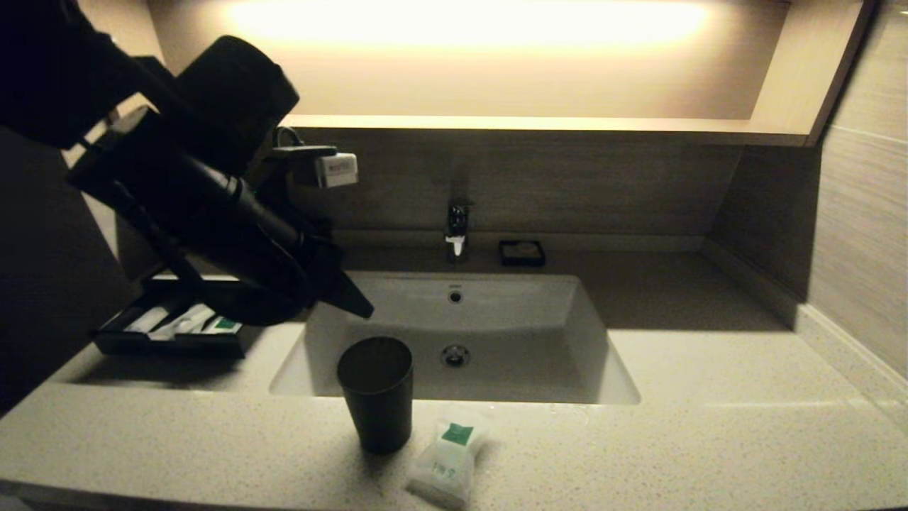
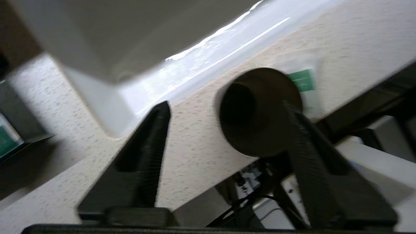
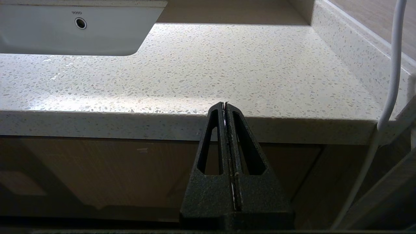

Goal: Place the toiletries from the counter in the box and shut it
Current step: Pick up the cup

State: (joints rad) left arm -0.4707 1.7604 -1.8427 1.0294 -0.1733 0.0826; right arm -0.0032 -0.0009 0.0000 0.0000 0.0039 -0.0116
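Observation:
The small white pillow-like pouch (image 1: 449, 458) with a green label lies on the counter (image 1: 674, 440) near its front edge, just right of the dark tumbler (image 1: 376, 394). Its label shows behind the tumbler (image 2: 256, 110) in the left wrist view (image 2: 302, 80). The black box (image 1: 170, 344) stands at the left with its inside showing; pale packets (image 1: 186, 321) lie in it, one with a green label. My left gripper (image 1: 347, 294) hangs open and empty over the basin's left rim, between box and tumbler; it shows in its wrist view (image 2: 226, 105). My right gripper (image 3: 225, 105) is shut and empty.
The sunken white basin (image 1: 496, 312) fills the counter's middle, with a tap (image 1: 456, 231) and a tiny black square dish (image 1: 521, 253) behind it. A wrist camera sits on my left arm. The right gripper sits a little higher than the counter's front edge (image 3: 130, 123).

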